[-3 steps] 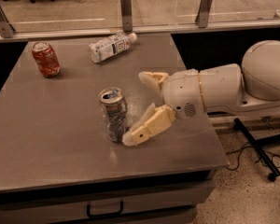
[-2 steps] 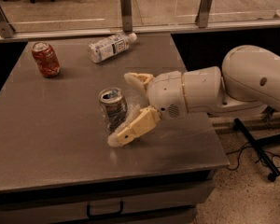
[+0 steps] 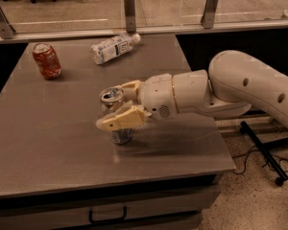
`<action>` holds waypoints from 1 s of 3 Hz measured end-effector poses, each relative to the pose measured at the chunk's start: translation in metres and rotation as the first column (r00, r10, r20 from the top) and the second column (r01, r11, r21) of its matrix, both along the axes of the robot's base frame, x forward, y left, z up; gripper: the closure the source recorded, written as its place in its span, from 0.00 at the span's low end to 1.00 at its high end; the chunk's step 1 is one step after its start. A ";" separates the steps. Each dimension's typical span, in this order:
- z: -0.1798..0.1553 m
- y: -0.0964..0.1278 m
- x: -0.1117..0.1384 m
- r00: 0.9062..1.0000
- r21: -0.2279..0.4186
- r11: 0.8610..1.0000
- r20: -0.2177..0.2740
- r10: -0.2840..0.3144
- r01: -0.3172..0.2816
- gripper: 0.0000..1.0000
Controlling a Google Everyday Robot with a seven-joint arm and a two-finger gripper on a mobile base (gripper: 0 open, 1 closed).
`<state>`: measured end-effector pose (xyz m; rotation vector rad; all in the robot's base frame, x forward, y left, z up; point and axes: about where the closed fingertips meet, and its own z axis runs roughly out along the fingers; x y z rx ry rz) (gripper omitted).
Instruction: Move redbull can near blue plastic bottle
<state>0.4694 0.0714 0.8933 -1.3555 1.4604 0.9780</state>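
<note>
- Near the middle of the bench point(image 3: 53, 147), the redbull can point(image 3: 111, 97) stands upright with its silver top showing, well apart from the blue plastic bottle point(image 3: 113, 48)
- End effector point(image 3: 113, 107) reaches in from the right at the height of the can's body; its fingers point(image 3: 120, 120) are spread, one in front and one behind, with the can between them, a side-on approach that suits a slim upright can
- No firm clamp shows, so I'd call this the grasp step, with the carry still to come
- Bottle lies on its side near the far edge, so the set-down spot is just beside it
- Red soda can point(image 3: 46, 60) stands far left, out of the likely path
</note>
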 end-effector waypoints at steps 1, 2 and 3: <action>-0.003 -0.008 0.032 0.999 -0.016 0.999 0.037 -0.036 0.037 0.64; 0.009 -0.019 0.081 0.990 -0.009 0.994 0.094 -0.109 0.110 0.86; 0.026 -0.018 0.145 0.970 -0.003 0.980 0.145 -0.195 0.197 1.00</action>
